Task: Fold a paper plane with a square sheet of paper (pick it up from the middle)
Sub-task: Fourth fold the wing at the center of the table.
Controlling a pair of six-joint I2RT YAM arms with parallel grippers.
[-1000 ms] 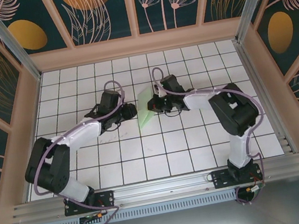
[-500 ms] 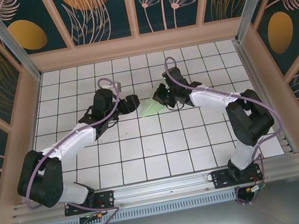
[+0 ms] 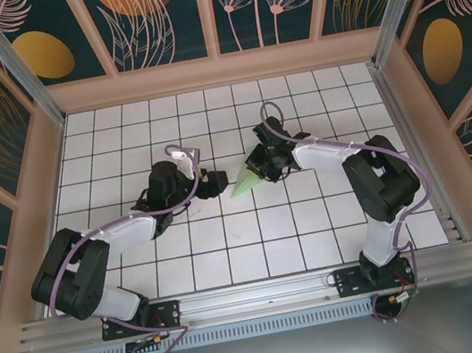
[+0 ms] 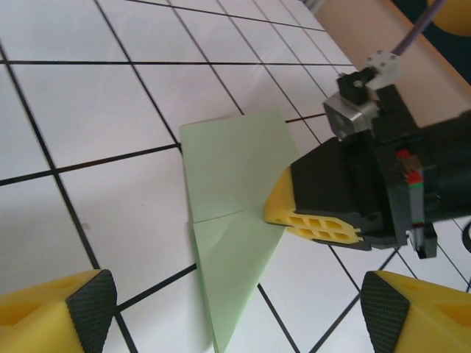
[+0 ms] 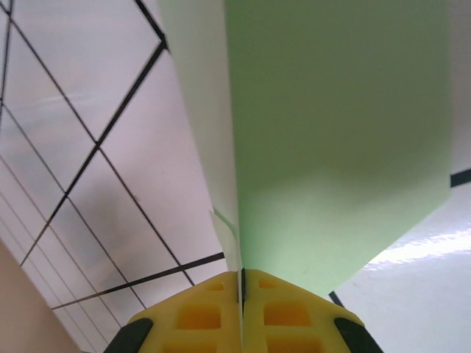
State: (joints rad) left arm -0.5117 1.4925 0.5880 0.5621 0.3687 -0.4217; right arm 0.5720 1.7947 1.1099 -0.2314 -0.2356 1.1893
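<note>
The pale mint-green sheet of paper [image 3: 243, 182] is folded into a pointed dart with a crease across it. In the left wrist view the paper [image 4: 234, 184] is held above the white tiles, tip toward the camera. My right gripper [image 3: 259, 166] is shut on its wide back end; its yellow fingers [image 4: 313, 219] pinch the right edge. In the right wrist view the paper [image 5: 331, 140] rises out of the closed right gripper [image 5: 241, 283]. My left gripper [image 3: 215, 181] stands open just left of the tip; the point is beyond the left gripper's fingers.
The white grid-tiled table [image 3: 257, 245] is walled by wooden panels on three sides. A metal rail [image 3: 256, 295] runs along the near edge by the arm bases. Both arms reach toward the table's middle, with bare tiles around them.
My left gripper has opened wide and let go of the paper. It drew back slightly left. The right gripper kept its hold and brought the paper down so its tip points near-left.
</note>
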